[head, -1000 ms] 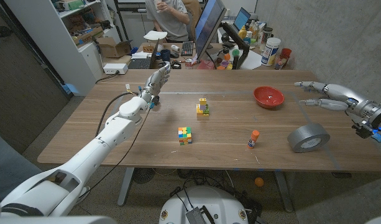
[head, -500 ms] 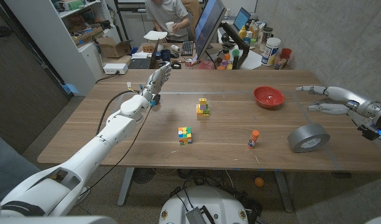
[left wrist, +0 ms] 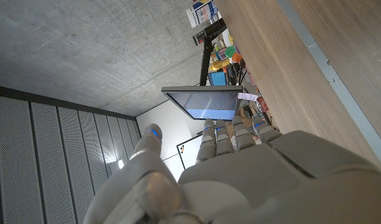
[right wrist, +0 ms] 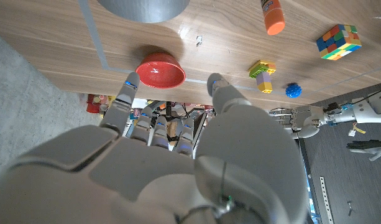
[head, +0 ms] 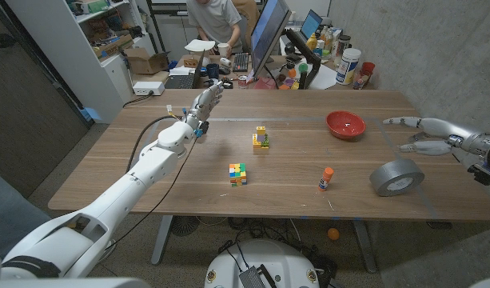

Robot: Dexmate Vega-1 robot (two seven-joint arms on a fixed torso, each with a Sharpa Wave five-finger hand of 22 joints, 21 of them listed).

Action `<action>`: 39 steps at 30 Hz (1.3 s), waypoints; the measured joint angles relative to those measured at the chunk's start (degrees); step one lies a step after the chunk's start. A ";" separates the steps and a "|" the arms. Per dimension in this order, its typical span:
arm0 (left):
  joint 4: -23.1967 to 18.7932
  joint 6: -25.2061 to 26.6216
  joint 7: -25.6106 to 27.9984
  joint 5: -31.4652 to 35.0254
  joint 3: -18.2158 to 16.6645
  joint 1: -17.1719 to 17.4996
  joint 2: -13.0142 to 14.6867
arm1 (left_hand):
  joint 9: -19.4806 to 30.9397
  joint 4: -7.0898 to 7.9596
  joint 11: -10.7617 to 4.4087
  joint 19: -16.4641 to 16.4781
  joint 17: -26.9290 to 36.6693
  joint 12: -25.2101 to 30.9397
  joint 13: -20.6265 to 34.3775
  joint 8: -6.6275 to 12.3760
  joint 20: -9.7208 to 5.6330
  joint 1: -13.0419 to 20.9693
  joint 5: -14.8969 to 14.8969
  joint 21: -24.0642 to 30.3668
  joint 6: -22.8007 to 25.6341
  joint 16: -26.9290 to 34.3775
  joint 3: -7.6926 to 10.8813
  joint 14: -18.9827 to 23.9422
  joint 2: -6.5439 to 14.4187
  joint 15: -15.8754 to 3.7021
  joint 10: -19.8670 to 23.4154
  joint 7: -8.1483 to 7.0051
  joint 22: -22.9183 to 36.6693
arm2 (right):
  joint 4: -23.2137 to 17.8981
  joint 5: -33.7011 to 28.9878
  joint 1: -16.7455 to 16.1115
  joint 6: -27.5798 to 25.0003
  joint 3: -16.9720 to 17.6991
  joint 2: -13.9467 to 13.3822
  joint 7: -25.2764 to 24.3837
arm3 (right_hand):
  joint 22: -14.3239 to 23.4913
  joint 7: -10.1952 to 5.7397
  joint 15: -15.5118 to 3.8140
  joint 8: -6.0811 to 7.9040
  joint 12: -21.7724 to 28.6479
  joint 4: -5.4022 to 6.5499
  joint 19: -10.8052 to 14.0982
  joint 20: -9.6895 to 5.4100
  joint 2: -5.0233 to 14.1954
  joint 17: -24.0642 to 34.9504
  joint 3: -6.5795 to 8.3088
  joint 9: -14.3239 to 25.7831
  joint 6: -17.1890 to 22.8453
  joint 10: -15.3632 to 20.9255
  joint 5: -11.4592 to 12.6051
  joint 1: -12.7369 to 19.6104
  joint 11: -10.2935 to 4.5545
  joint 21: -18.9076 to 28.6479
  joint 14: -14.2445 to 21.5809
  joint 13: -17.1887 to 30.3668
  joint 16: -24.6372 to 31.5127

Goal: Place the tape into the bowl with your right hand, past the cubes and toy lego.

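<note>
**Op:** Tape (head: 397,177), grey roll, sits on its side near the table's (head: 133,172) right edge in the head view, nothing gripping it. My right hand (head: 424,134) hovers just beyond it, fingers spread, holding nothing.

**Spotter:** So the step is the reach?

**Op:** That's my read: approach, no grasp yet. The red bowl (head: 344,124) stands further back and to the left of the tape, well apart. Next I have to bring the hand down over the roll and close on its rim or through the hole, then carry it to the bowl.

**Spotter:** And the obstacles?

**Op:** Orange glue stick (head: 327,178) is near the tape, the colour cube (head: 238,173) and the lego stack (head: 261,138) are mid-table, all left of the direct line. The left hand (head: 203,102) is held over the far left part, fingers straight, gripping nothing.

**Spotter:** Left wrist view?

**Op:** The back of that hand (left wrist: 227,180), fingers extended, a monitor (left wrist: 206,102) beyond. No task things there.

**Spotter:** Right wrist?

**Op:** This one adds something: the bowl right ahead of my open fingers (right wrist: 128,93), the tape partly in view at the top edge, plus a small blue ball (right wrist: 293,90) by the lego (right wrist: 261,75) that I can't make out in the head view.
</note>
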 measured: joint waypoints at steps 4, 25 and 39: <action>0.00 0.30 -0.12 0.29 0.12 -0.15 -0.06 | 0.00 0.00 -0.11 0.00 0.00 0.00 0.00 0.00 0.00 0.00 0.00 0.00 0.00 0.00 0.00 0.00 0.00 0.00 0.10 0.00 0.00 | -0.42 -0.71 0.50 0.23 1.09 -0.12 1.45 | 0.00 0.13 0.68 0.00 0.00 0.09 0.00 0.00 -0.32 0.00 0.09 0.00 -1.04 -0.82 0.00 0.32 0.01 0.00 -0.11 0.00 0.00; 0.25 0.46 0.13 0.35 0.51 -0.35 -0.89 | 0.00 0.00 -0.10 0.00 0.00 0.00 0.00 0.00 0.00 0.00 0.00 0.00 0.03 0.00 0.00 0.45 0.00 -0.15 0.73 -0.03 0.00 | -1.10 -12.96 3.78 5.23 1.97 -3.33 12.11 | 0.00 0.14 1.27 0.27 0.46 0.30 -6.13 0.52 -0.84 -0.01 0.77 0.26 -3.02 -2.59 0.00 0.51 -1.10 -0.88 -4.43 -0.01 -0.23; 0.16 0.85 0.43 0.33 0.58 -0.13 -1.10 | 0.00 0.00 -0.71 0.00 0.00 0.00 0.00 0.00 -0.01 0.00 0.00 0.00 0.40 0.00 0.00 0.98 0.00 -0.68 1.34 -0.40 0.00 | -1.57 -20.31 5.63 6.55 0.06 -3.37 18.93 | 0.29 2.08 1.26 -0.22 0.46 1.02 -8.74 0.72 -2.42 -0.02 0.52 0.26 -9.48 -5.37 0.00 -1.07 -0.59 -0.86 -4.42 0.16 0.24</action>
